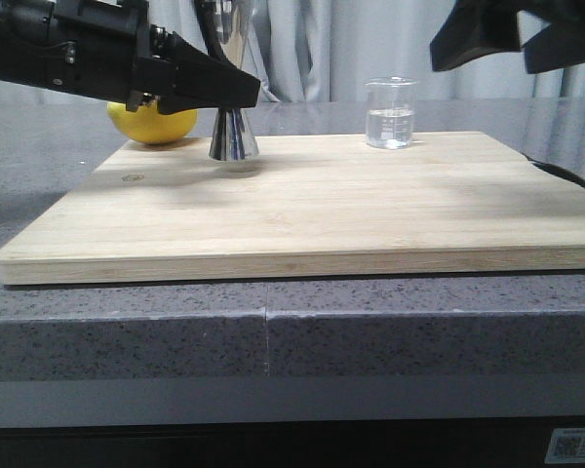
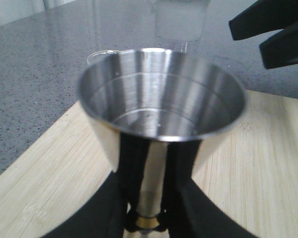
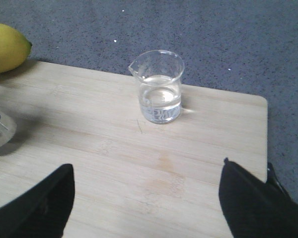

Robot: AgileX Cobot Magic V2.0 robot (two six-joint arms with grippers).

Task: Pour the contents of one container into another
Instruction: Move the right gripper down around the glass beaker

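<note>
Steel jigger [image 1: 233, 132] gripped at its waist by left gripper [image 1: 236, 90], standing on the board [image 1: 302, 210]. Beaker [image 1: 389, 114] still holds liquid; right gripper [image 3: 146, 198] hovers with jaws wide apart, so grasp and pour both remain.

Upright jigger [image 1: 233, 136]; half-filled glass beaker [image 1: 390, 114]

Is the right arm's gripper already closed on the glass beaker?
No. In the right wrist view the right gripper has its jaws spread wide, short of the beaker, which stands free on the cutting board.
</note>
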